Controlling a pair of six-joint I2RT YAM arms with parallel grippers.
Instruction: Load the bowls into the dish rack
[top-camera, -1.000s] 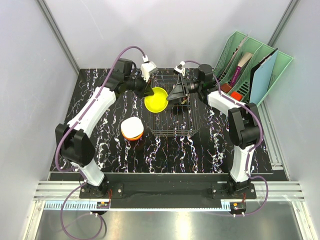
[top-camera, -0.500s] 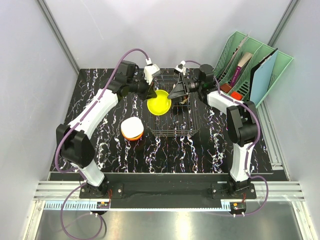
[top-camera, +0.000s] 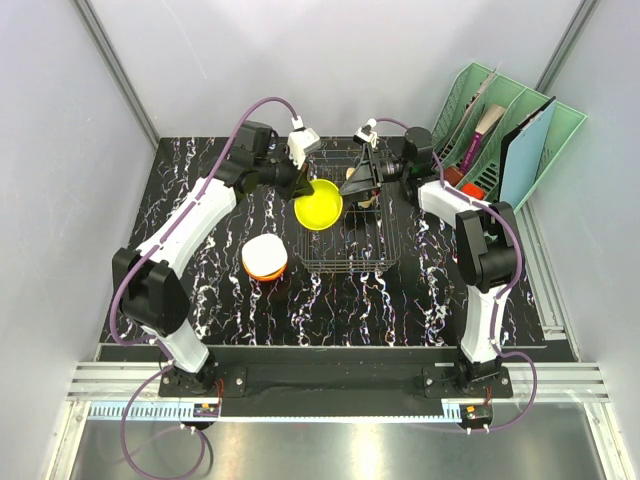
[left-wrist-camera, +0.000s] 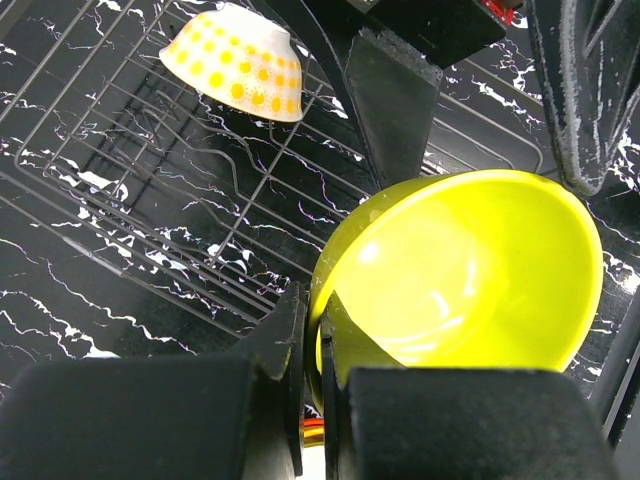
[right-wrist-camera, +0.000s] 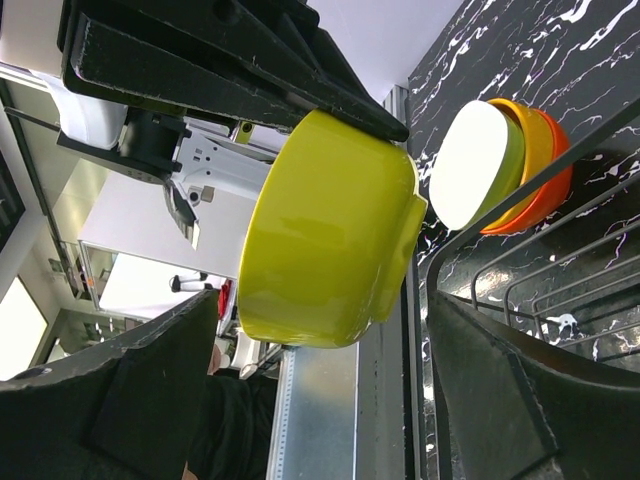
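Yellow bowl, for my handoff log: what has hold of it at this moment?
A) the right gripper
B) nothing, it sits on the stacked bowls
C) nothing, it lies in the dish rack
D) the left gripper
D: the left gripper is shut on the rim of the yellow bowl, while the right gripper stands open, not gripping it.

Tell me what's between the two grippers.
The yellow bowl, its rim pinched in the left gripper, facing the open right gripper. Top external and left wrist views show it.

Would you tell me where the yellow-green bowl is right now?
In the top view, the yellow-green bowl hangs over the left side of the dish rack, its rim pinched in the left gripper, with the right gripper just beside it.
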